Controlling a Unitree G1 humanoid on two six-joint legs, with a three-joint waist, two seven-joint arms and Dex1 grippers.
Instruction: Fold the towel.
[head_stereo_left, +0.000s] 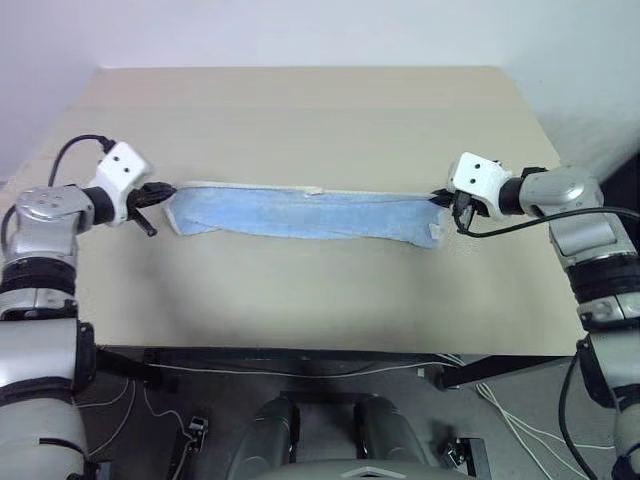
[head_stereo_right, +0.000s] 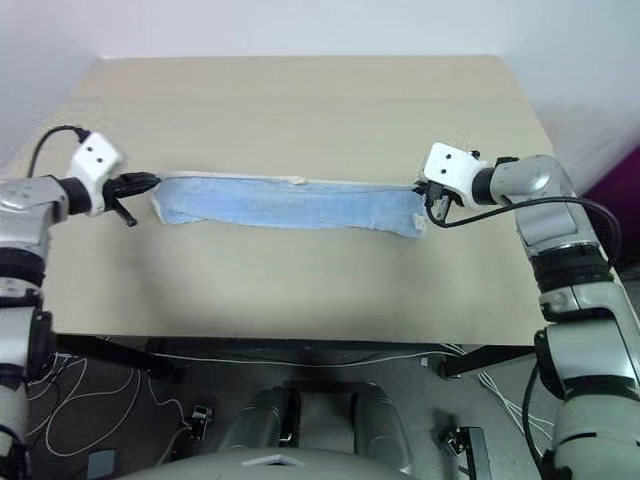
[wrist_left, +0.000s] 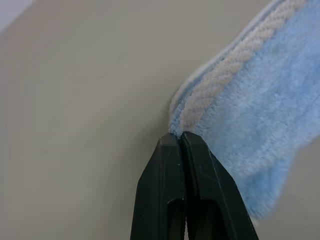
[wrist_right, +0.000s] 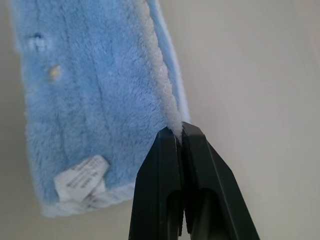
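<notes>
The towel (head_stereo_left: 300, 213), light blue terry with white stitched edging, hangs stretched as a long narrow band over the middle of the beige table (head_stereo_left: 300, 110). My left gripper (head_stereo_left: 160, 192) is shut on its left end, and its black fingers (wrist_left: 180, 170) pinch the white edging at the towel's (wrist_left: 260, 100) corner. At the other end my right gripper (head_stereo_left: 440, 198) is shut on the edging too. In the right wrist view the fingers (wrist_right: 182, 165) clamp the towel's (wrist_right: 90, 100) edge, and a small white label (wrist_right: 80, 182) shows near the corner. A small white loop (head_stereo_left: 313, 190) sits on the top edge.
Bare tabletop lies all around the towel, out to the far edge (head_stereo_left: 300, 68) and the near edge (head_stereo_left: 300, 350). Cables (head_stereo_left: 500, 400) and a dark frame lie on the floor below the near edge. A pale wall stands behind the table.
</notes>
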